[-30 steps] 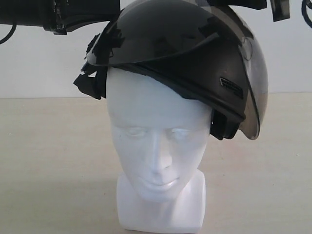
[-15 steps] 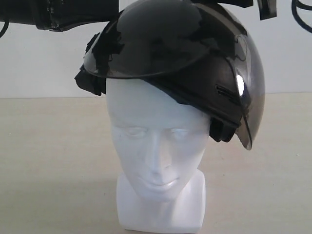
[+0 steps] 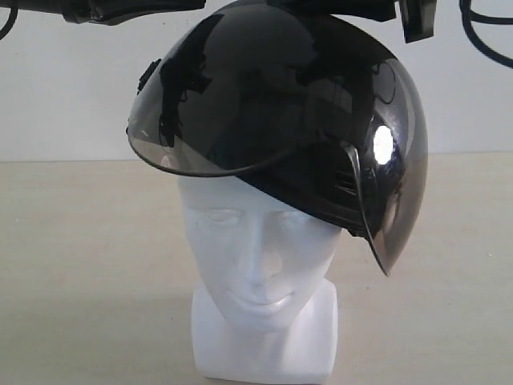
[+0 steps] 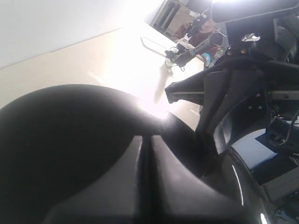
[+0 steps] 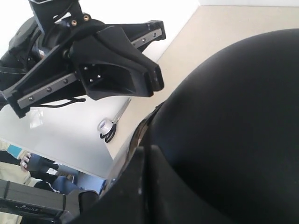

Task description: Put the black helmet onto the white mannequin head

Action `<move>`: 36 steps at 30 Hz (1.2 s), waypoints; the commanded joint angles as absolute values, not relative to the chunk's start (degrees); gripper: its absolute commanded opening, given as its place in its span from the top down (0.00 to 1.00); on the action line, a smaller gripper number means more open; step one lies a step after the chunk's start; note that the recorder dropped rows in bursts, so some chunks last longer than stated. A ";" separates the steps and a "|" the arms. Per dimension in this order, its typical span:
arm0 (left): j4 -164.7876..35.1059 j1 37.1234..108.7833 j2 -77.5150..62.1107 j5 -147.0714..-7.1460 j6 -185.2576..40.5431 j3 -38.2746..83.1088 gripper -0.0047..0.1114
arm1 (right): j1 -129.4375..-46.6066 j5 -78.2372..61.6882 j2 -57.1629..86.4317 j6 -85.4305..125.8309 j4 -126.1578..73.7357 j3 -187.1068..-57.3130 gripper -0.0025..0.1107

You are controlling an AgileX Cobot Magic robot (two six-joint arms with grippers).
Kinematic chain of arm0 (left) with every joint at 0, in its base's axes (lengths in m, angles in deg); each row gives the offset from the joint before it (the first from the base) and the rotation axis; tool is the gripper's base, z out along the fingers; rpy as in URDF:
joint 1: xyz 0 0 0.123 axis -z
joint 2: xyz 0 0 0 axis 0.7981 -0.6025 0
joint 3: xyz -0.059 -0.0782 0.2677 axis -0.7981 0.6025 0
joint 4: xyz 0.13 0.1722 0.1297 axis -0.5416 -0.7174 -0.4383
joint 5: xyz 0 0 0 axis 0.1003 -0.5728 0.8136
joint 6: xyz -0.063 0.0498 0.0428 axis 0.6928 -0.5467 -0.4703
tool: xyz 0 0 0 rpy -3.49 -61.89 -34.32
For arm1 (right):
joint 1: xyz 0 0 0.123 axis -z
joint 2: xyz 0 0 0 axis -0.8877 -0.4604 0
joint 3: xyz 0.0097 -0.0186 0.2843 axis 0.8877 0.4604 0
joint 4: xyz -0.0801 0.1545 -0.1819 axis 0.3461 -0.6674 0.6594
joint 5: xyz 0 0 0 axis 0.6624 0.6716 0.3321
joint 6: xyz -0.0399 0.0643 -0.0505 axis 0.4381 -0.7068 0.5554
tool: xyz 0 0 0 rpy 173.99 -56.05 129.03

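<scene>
We see black helmet sitting tilted on white mannequin head, visor hiding part of the forehead; beige table around. Ext cam crops the arms; wrist cams show left gripper & right gripper pinched closed, empty afaict, over its dome.

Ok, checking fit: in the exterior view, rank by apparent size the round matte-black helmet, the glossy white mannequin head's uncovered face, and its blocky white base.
1. Round matte-black helmet: clearly largest.
2. Uncovered face of the glossy white mannequin head.
3. Blocky white base: somewhat smaller than the face.
</scene>
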State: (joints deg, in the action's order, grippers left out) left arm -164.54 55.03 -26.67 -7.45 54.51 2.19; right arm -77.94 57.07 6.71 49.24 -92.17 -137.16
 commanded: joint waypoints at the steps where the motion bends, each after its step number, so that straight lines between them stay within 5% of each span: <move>1: -164.79 55.71 -26.30 -7.15 54.96 1.82 0.92 | -78.55 61.69 6.40 49.56 -87.17 -136.32 0.98; 28: -164.79 58.14 -26.30 -7.15 55.06 1.82 0.92 | -83.14 61.69 7.48 49.34 -87.01 -136.32 0.98; 36: -164.79 58.14 -26.30 -7.15 55.06 1.82 0.92 | -82.88 52.59 10.70 43.10 -79.29 -139.98 0.98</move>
State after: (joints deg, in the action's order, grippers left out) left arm -164.57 57.65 -26.67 -7.13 54.51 2.10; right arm -83.12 56.26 9.45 45.53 -83.42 -138.93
